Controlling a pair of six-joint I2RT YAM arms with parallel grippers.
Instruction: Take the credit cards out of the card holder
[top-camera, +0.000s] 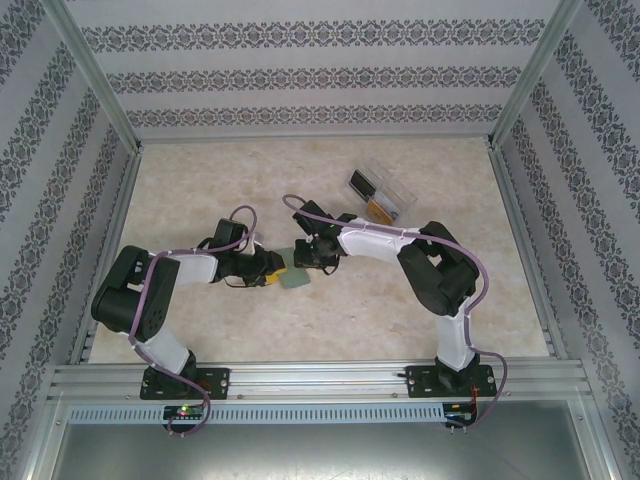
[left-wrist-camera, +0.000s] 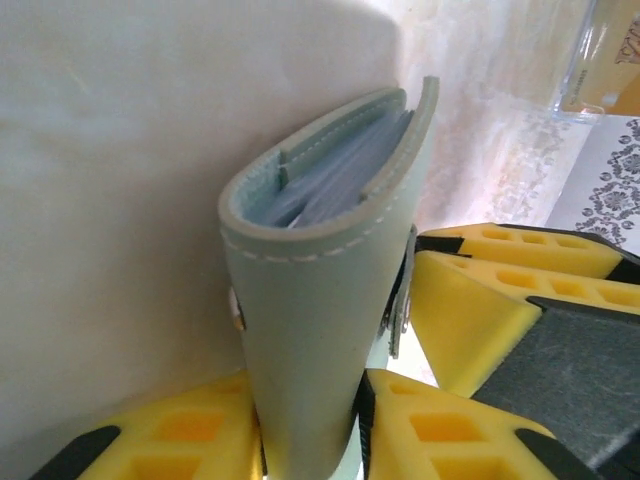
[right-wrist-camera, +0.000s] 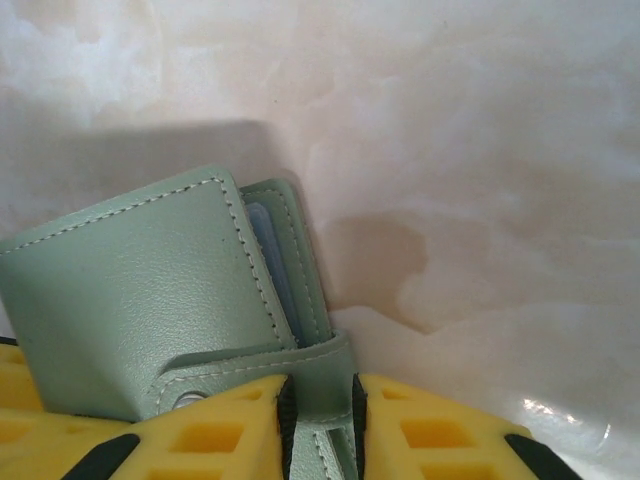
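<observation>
Left wrist: left gripper (left-wrist-camera: 305, 440) clamped the soft, light card holder (left-wrist-camera: 310, 300); right gripper (right-wrist-camera: 322, 432) pinched its strap (right-wrist-camera: 322, 385). Credit cards (left-wrist-camera: 335, 175) looked thin, slick; grab exposed edges.

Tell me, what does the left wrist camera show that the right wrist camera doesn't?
Left wrist view: the wallet seen end-on and gaping slightly, with pale card edges inside, plus a clear box at the back. Right wrist view: the wallet's stitched outer face, and its snap strap pinched in the right hand. Both: the grey-green wallet, yellow fingers and the marbled table.
</observation>
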